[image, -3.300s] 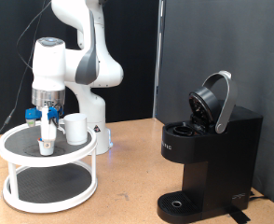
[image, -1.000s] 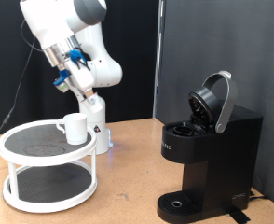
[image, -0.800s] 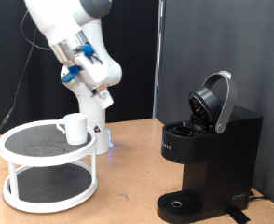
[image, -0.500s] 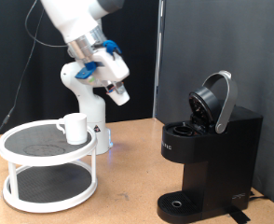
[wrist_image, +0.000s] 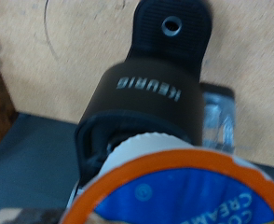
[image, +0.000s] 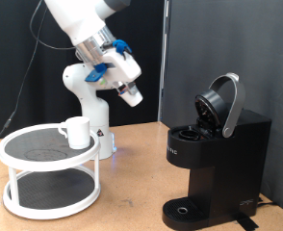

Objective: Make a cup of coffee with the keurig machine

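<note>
My gripper [image: 130,93] is in the air between the white tray table and the keurig machine [image: 215,159], tilted down towards the machine. It is shut on a small white pod [image: 133,96]. In the wrist view the pod [wrist_image: 188,191] fills the foreground with an orange rim and a blue top. Beyond it the black keurig machine [wrist_image: 156,89] shows from above. The machine's domed lid [image: 221,104] stands open. The white cup [image: 77,132] stands on the top tier of the tray table, apart from the gripper.
The white round two-tier tray table [image: 45,159] stands at the exterior view's left, in front of the arm's white base [image: 101,135]. A dark grey backdrop is behind the machine. Bare wooden tabletop [image: 132,192] lies between the tray table and the machine.
The gripper lifted the pod off the tray table, then swung with it from above the table towards the exterior view's right, nearer the machine. The cup and the machine have not moved.
</note>
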